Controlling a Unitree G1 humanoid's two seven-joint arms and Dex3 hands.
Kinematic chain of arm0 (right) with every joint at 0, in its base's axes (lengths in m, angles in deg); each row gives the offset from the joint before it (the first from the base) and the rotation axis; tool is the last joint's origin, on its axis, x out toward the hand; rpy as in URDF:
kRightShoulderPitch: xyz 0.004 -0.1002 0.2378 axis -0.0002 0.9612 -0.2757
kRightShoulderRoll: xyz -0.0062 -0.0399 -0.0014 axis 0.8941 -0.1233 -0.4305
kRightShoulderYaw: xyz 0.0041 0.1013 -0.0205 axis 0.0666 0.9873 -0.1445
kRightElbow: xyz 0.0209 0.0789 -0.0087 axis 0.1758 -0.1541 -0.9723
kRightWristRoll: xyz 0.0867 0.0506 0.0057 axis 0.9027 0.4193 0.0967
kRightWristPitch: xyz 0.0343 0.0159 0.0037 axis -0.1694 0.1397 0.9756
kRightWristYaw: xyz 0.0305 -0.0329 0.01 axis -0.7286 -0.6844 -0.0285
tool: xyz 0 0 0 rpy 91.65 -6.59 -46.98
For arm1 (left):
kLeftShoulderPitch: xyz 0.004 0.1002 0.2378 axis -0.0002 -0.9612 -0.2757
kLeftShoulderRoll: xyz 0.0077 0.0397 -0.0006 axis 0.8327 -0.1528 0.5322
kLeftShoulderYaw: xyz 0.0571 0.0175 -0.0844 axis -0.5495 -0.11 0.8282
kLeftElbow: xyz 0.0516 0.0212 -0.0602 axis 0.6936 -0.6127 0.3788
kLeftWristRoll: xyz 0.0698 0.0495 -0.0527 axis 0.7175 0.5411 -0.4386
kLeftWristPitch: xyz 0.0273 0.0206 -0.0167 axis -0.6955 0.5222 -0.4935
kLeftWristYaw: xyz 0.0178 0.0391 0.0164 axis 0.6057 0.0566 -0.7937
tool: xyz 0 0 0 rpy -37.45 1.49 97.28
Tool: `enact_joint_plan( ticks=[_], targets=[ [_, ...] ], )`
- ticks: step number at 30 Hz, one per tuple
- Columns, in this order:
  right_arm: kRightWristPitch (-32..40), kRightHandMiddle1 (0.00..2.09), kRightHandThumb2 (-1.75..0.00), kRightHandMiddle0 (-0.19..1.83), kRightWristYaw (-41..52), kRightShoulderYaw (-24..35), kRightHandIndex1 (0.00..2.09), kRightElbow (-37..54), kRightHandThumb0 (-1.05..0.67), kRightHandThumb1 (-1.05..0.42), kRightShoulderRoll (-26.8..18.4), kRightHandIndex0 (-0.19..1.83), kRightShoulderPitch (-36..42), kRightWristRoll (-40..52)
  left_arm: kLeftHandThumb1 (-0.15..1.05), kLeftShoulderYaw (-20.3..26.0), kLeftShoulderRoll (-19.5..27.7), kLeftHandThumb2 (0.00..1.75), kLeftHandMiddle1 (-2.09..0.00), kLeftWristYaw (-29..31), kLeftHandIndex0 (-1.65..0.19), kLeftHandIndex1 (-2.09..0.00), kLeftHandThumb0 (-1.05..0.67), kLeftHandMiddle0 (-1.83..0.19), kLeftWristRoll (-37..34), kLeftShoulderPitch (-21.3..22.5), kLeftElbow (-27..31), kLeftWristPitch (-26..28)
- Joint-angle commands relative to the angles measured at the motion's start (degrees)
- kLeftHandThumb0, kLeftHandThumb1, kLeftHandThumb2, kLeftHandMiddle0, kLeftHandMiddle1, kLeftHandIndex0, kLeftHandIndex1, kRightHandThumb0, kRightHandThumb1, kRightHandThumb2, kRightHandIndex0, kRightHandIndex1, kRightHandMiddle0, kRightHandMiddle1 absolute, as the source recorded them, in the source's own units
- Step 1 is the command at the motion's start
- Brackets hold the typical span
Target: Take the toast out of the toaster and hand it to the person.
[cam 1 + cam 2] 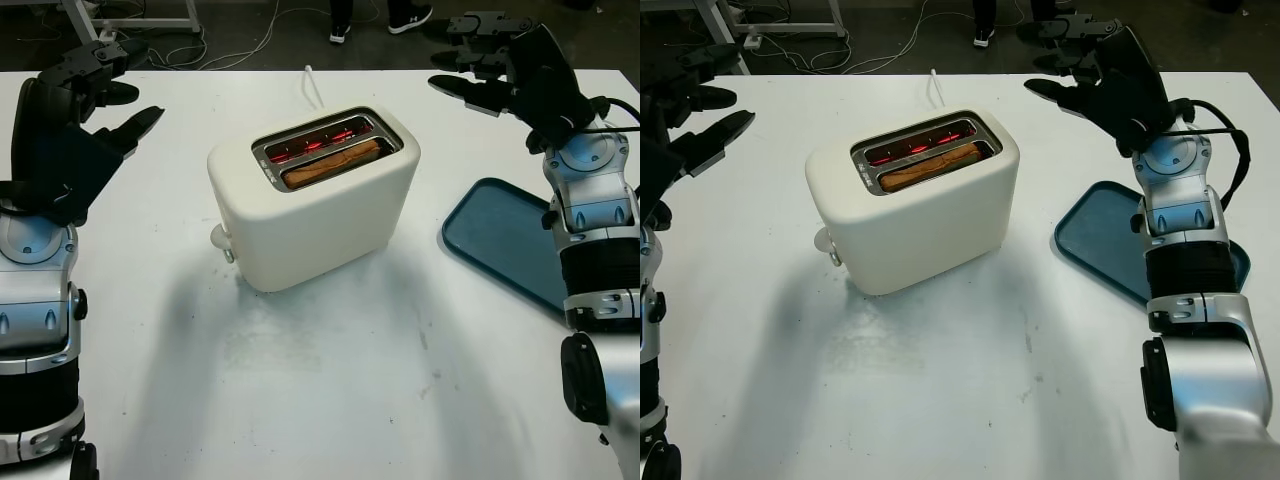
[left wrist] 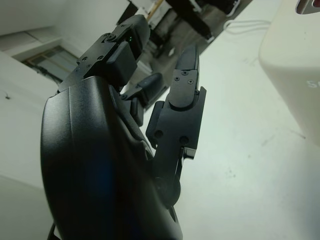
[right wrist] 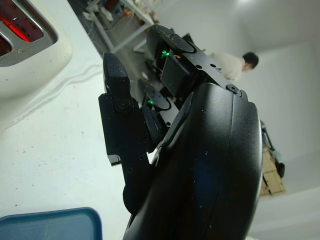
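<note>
At centre of the white worktop point(image 1: 320, 400), seen through the left eye, a cream two-slot toaster point(image 1: 315, 200) stands with its heating wires glowing red. One slice of toast point(image 1: 332, 163) sits low in the nearer slot, its brown top edge just below the metal rim. A white cord point(image 1: 312, 85) runs from behind the toaster toward 12 o'clock. At 9 o'clock, well apart from the toaster, the left hand point(image 1: 85, 95) hangs above the worktop, released and holding nothing. At 2 o'clock the right hand point(image 1: 500, 65) is likewise raised and empty, near the far edge. A blue tray point(image 1: 500, 240) lies at 3 o'clock, partly behind the right forearm. Shoes of a person point(image 1: 385, 20) stand on the floor beyond the far edge.

From the right eye, the toaster point(image 1: 915, 205) sits between the two raised hands, and the tray point(image 1: 1100, 245) lies partly behind the right arm, apart from the toaster.

At the left wrist, the black left hand point(image 2: 150, 100) shows its fingers point(image 2: 185, 95) extended over bare worktop, with a cream wall of the toaster point(image 2: 295, 65) off to one side.

At the right wrist, the right hand point(image 3: 150, 100) reaches out empty; a corner of the toaster point(image 3: 25, 55) with a red-lit slot, a strip of the tray point(image 3: 50, 225) and a person point(image 3: 235, 62) in the background are visible.
</note>
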State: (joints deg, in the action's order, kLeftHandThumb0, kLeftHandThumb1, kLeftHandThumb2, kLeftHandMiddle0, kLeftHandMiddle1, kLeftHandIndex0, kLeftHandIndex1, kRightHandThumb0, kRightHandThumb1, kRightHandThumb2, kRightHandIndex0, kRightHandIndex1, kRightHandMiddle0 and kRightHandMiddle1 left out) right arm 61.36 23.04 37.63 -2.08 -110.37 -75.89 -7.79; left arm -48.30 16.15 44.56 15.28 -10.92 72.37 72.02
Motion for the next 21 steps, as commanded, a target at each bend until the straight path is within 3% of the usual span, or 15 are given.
enact_joint_plan(
  ticks=[1,21],
  targets=[
    [0.31,0.01,-0.06,0.72,-0.27,-0.01,0.16,0.45,-0.21,-0.92,-0.01,0.71,0.41,-0.06,0.92,0.41,0.38,0.11,-1.04,0.06,-0.56,-0.15,-0.23,-0.2,0.04,-0.89,0.6,-0.15],
    [0.92,0.0,-0.08,0.69,-0.01,0.87,0.15,2.74,-0.21,-0.92,-0.07,0.69,1.78,0.53,0.92,0.19,-0.53,0.14,-1.02,-1.46,-0.49,-0.15,-0.22,-0.16,0.83,-1.66,4.48,3.56]
  ],
)
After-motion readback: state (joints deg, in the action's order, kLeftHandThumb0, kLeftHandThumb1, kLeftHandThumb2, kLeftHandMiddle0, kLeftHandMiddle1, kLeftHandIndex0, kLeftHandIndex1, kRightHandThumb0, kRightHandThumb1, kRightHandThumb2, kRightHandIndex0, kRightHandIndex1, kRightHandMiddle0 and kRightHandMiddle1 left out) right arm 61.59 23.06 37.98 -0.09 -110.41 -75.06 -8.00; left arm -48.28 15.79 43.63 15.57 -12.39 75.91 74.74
